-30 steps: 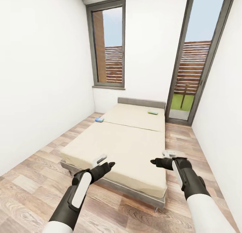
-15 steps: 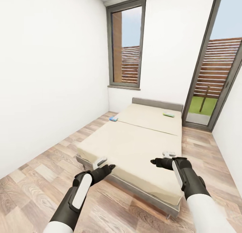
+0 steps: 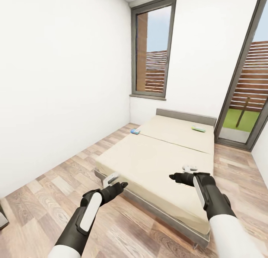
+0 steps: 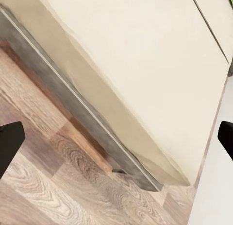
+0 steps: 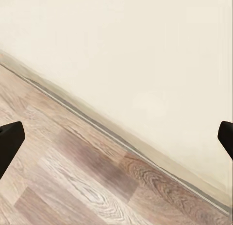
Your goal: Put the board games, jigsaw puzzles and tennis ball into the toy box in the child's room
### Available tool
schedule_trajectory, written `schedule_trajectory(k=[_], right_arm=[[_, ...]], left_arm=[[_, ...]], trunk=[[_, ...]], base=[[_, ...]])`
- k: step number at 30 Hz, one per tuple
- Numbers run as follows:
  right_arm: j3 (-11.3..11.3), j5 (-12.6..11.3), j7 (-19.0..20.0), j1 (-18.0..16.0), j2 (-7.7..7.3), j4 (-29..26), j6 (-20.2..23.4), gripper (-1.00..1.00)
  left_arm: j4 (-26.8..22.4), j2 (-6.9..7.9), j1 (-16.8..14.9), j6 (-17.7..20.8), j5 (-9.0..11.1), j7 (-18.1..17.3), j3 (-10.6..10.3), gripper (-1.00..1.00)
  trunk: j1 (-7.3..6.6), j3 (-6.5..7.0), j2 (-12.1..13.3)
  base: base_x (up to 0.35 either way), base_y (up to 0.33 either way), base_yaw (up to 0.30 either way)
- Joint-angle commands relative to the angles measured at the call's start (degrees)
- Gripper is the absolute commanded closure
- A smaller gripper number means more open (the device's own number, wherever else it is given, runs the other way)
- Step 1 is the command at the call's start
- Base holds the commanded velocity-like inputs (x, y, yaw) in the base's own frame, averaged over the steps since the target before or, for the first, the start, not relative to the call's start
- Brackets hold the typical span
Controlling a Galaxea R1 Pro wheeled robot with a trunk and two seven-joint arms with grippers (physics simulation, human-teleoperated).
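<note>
left arm point(image 3: 83, 219): glossy black casing with a long white inlay panel along the forearm; white sleeve-like segment at its lower end
left hand point(image 3: 116, 184): black, tapering to a slim pointed tip; a small white and grey block sits on its upper side
left fingertips point(image 4: 8, 146): plain black, blunt, at both edges of the left wrist view
right arm point(image 3: 217, 209): black wrist section with a narrow white stripe, widening into a smooth white forearm shell
right hand point(image 3: 178, 177): black, pointed; a small white block mounted on top
right fingertips point(image 5: 9, 140): matte black, rounded corners, no markings visible
</note>
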Motion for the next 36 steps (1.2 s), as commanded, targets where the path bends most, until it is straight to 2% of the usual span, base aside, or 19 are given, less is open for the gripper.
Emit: schedule_trajectory(k=[1,11,22,30,36], right_arm=[[-0.13,0.60,0.52,-0.04,-0.31,-0.79,0.23,-1.00],[-0.23,0.66,0.59,-0.04,-1.44,-4.59,1.50,-1.00],[-0.25,0.64,0.60,-0.04,-1.74,-7.02,8.61,-1.00],[-0.24,0.64,0.58,0.01,-1.79,-7.56,10.75,-1.00],[-0.27,0.66,0.51,0.01,-1.82,-7.72,11.35,-1.00]], left_arm=[[-0.06,0.13,-0.03,0.17,0.61,0.51,-0.02,-1.00],[-0.27,0.56,-0.03,0.21,1.41,0.46,-0.01,-1.00],[-0.85,0.52,-0.03,0.19,2.89,0.45,-0.42,-1.00],[2.86,0.46,-0.02,0.15,3.56,0.43,-0.82,-1.00],[6.06,0.51,-0.03,0.11,5.12,0.44,-0.97,-1.00]], trunk=[[0.00,-0.07,-0.04],[0.00,-0.07,-0.04],[0.00,-0.07,-0.04],[0.00,-0.07,-0.04],[0.00,-0.07,-0.04]], base=[[0.000,0.000,0.051],[0.000,0.000,0.025],[0.000,0.000,0.006],[0.000,0.000,0.001],[0.000,0.000,0.000]])
